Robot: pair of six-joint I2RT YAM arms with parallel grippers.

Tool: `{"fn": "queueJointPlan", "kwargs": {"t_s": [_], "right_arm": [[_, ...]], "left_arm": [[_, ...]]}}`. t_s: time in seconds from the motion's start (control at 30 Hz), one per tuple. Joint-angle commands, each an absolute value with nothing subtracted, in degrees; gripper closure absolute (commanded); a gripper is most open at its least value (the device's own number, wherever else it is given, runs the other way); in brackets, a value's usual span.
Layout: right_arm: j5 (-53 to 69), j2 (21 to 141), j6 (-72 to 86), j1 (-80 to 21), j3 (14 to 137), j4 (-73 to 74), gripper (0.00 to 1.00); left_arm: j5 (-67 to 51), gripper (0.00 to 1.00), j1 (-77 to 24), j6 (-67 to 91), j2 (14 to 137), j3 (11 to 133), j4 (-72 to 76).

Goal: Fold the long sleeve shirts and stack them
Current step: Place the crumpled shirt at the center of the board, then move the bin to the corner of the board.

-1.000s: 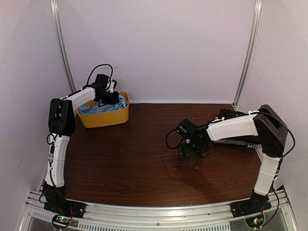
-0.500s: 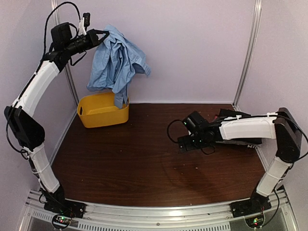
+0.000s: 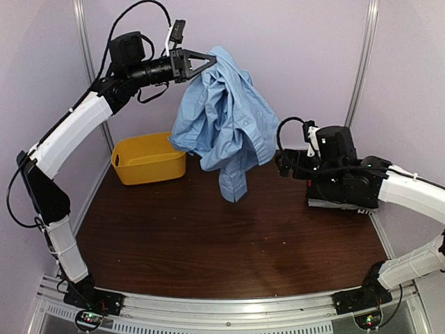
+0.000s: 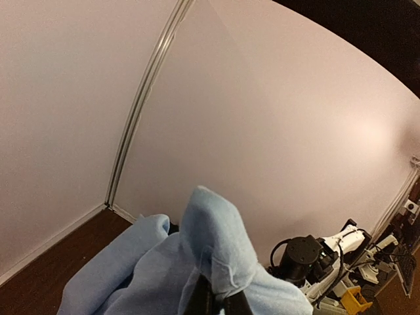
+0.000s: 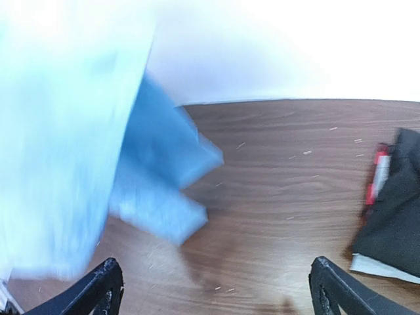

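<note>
Top external: light blue shirt [image 3: 226,125] is pinched aloft by left gripper [image 3: 208,61] jaws. Right gripper [image 3: 284,161] jaws, spread, are needed next on its hanging edge.

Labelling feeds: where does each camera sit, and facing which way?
Top external: above, behind the bases, looking down on the table; both arms.
Left wrist: on the left hand, facing the wall; fingertips pinch the light blue shirt.
Right wrist: on the right hand, open fingers showing, looking low across the table.
All share the shirt.
</note>
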State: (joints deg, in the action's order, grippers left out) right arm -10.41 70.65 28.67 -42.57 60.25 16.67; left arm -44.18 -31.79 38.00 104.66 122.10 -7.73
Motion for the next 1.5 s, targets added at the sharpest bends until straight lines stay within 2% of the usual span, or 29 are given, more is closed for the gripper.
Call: {"fn": "queueJointPlan", "kwargs": {"t_s": [0.0,0.3,0.33,0.47,0.57,0.63,0.97,1.47], "right_arm": [[-18.43,63.64,32.05,-38.31,57.2,23.31,0.0],[-19.76,59.41,32.03,-35.06,56.0,28.52,0.0],[-19.66,59.41,32.01,-35.0,55.91,28.43,0.0],[-18.83,60.67,31.75,-34.95,55.6,27.47,0.0],[-17.59,62.22,31.48,-34.98,55.18,26.2,0.0],[-16.69,63.37,31.33,-34.94,54.79,25.11,0.0],[-13.31,67.84,31.2,-34.98,52.9,20.74,0.0],[-9.99,71.35,31.36,-34.98,50.14,16.84,0.0]], "left_arm": [[-46.33,1.0,-36.18,36.36,105.06,121.7,-5.2],[-37.34,1.0,-36.8,32.66,104.49,107.96,-7.06],[-36.32,0.96,-36.75,31.5,104.71,106.92,-8.02],[-28.35,0.5,-36.67,25.9,104.84,104.56,-14.56],[-17.75,0.32,-35.57,22.71,103.32,100.33,-17.06],[-14.32,0.25,-33.28,22.77,103.28,96.53,-16.86],[-10.42,0.23,-24.49,26.04,110.1,84.11,-13.84],[-1.8,0.23,-13.93,27.32,115.26,83.15,-11.61]]}}
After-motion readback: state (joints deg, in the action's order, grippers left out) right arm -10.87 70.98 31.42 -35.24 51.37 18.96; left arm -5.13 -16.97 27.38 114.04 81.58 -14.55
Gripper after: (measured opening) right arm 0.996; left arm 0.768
